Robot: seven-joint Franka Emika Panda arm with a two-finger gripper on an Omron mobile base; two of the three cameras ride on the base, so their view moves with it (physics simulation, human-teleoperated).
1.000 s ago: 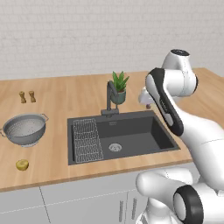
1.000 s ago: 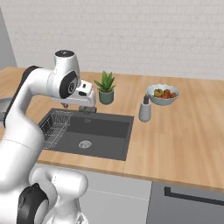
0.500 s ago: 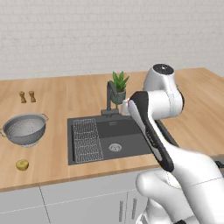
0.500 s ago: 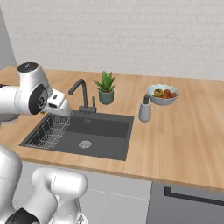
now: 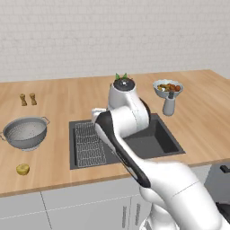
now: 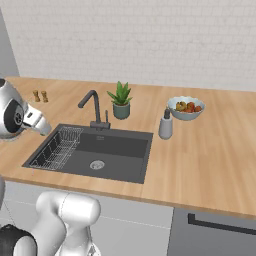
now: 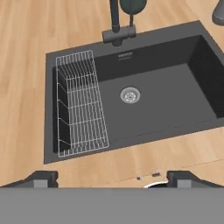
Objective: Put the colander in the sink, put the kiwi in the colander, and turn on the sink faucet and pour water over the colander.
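While the tool [image 7: 112, 177] hangs released, its jaws wide apart and holding nothing, over the front edge of the sink [image 7: 166, 100], the colander [image 5: 24, 133] stands on the desk [image 5: 63, 103] well to the left of the sink, toward the desk's left edge. The kiwi [image 5: 23, 169] lies just in front of it, near the front edge. So I judge the tool must travel left to reach the colander.

The arm [image 5: 128, 134] hides the sink faucet and much of the sink [image 5: 168, 139].
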